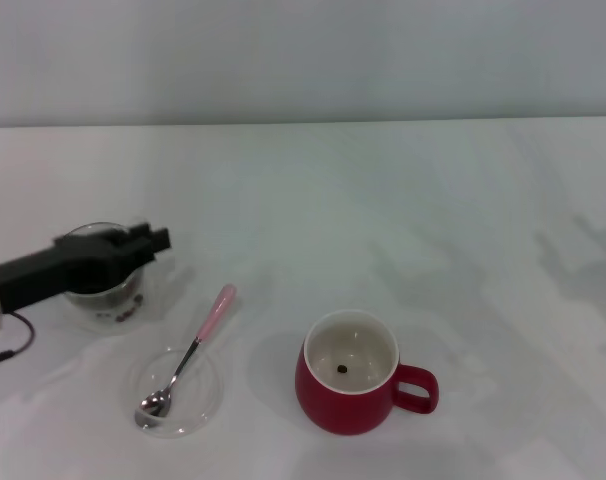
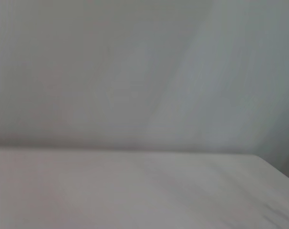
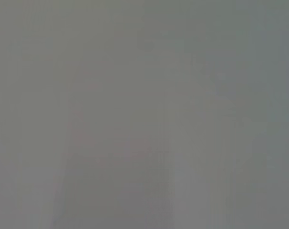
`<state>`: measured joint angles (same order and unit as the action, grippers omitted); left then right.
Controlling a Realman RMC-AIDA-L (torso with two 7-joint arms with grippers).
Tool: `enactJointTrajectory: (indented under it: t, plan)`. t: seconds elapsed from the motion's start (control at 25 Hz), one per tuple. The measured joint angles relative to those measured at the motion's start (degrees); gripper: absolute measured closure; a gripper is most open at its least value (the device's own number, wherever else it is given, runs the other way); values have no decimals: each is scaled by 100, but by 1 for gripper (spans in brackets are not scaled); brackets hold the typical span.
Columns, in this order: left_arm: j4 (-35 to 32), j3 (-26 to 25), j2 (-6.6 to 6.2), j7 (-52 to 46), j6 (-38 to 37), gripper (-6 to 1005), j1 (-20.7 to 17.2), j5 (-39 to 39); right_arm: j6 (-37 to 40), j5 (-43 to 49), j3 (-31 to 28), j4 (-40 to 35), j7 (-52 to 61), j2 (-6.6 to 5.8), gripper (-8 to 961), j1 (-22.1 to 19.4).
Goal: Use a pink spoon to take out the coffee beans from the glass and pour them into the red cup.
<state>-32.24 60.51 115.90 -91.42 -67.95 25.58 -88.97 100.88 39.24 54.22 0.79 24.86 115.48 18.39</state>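
Coffee beans are visible: one dark bean (image 1: pixel 341 369) lies on the white bottom of the rounded deep red ceramic cup (image 1: pixel 351 400), and I can make out more in the small clear thick-walled glass (image 1: pixel 105 290). My left gripper (image 1: pixel 148 241) reaches in low from my left side, its black body lying over that glass; whether my jaws are spread or closed, or touching the glass, I cannot tell. Just beside the glass, nearer to me, the small teaspoon with a shiny metal bowl and pale pink handle (image 1: pixel 189 352) rests with its bowl in a flat shallow clear glass dish (image 1: pixel 205 400), the handle slanting out over the rim. The red cup stands on the white table (image 1: pixel 403 200) right of the dish, apart from it, loop handle pointing right. My right gripper shows only as a dark sliver at the far right edge.
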Motion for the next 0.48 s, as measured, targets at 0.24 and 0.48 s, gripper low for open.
enactJointTrajectory:
  t: [0.24, 0.48]
  plan:
    - [-694, -752, 208, 1043, -317, 634, -474, 60, 0, -5, 0, -7, -13, 0, 287, -4]
    - [-767, -1291, 279, 2544, -965, 557, -1064, 1192, 50, 1, 3, 4, -25, 0, 287, -60]
